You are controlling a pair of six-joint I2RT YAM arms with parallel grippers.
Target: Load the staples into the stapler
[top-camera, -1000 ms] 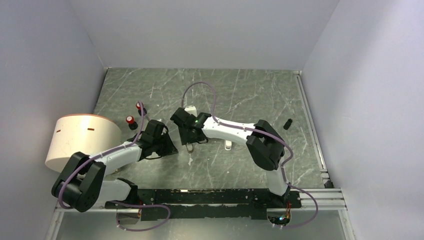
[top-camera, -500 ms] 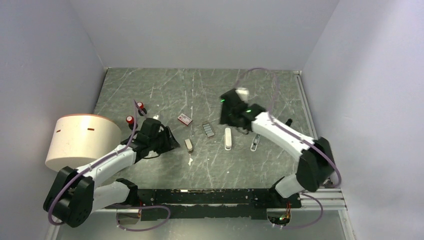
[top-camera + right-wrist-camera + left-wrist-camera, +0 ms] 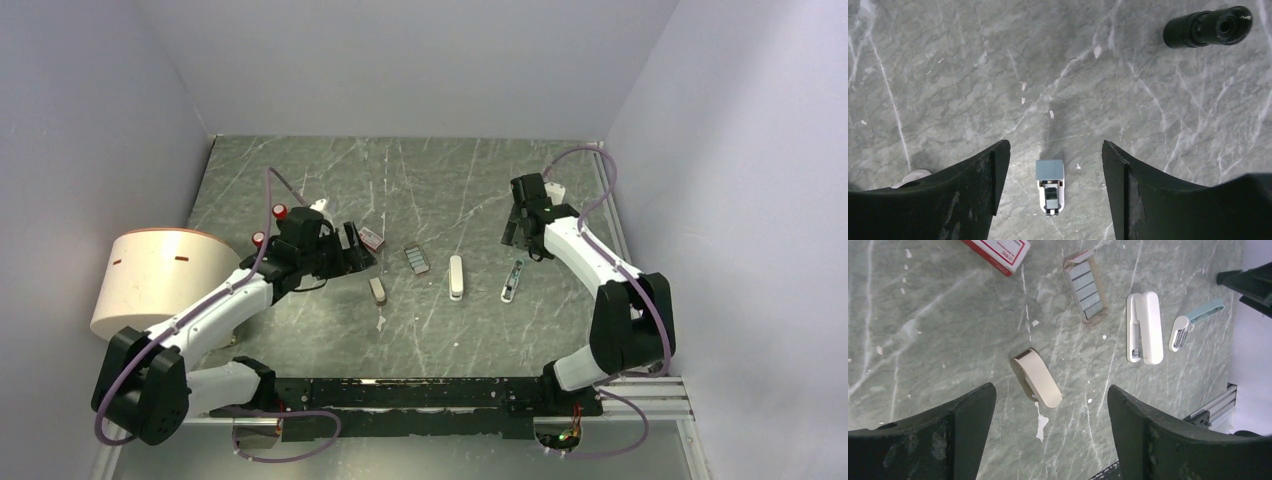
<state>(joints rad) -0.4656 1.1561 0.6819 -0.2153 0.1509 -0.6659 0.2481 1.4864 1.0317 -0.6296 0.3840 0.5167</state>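
Observation:
The stapler point(image 3: 377, 290) is short and beige and lies closed on the table; in the left wrist view the stapler point(image 3: 1040, 380) sits just ahead of my fingers. The staples point(image 3: 417, 260) are a ribbed grey block to its right, and the staples point(image 3: 1087, 286) rest on a small tan card. My left gripper point(image 3: 358, 250) hovers just left of these, and the left gripper point(image 3: 1050, 389) is open and empty. My right gripper point(image 3: 516, 232) is at the right and stands open and empty point(image 3: 1055, 143) over a light-blue stapler point(image 3: 1050, 185).
A red-and-white box point(image 3: 371, 237) lies behind the stapler. A long white stapler point(image 3: 456, 277) and the light-blue stapler point(image 3: 513, 281) lie to the right. A black cylinder point(image 3: 1207, 27) lies beyond the right gripper. A large white drum point(image 3: 160, 280) and two red-capped items point(image 3: 281, 211) stand at the left.
The right arm swung from the table's middle to the far right, uncovering the staplers and staples. The left gripper moved up and forward and opened wide.

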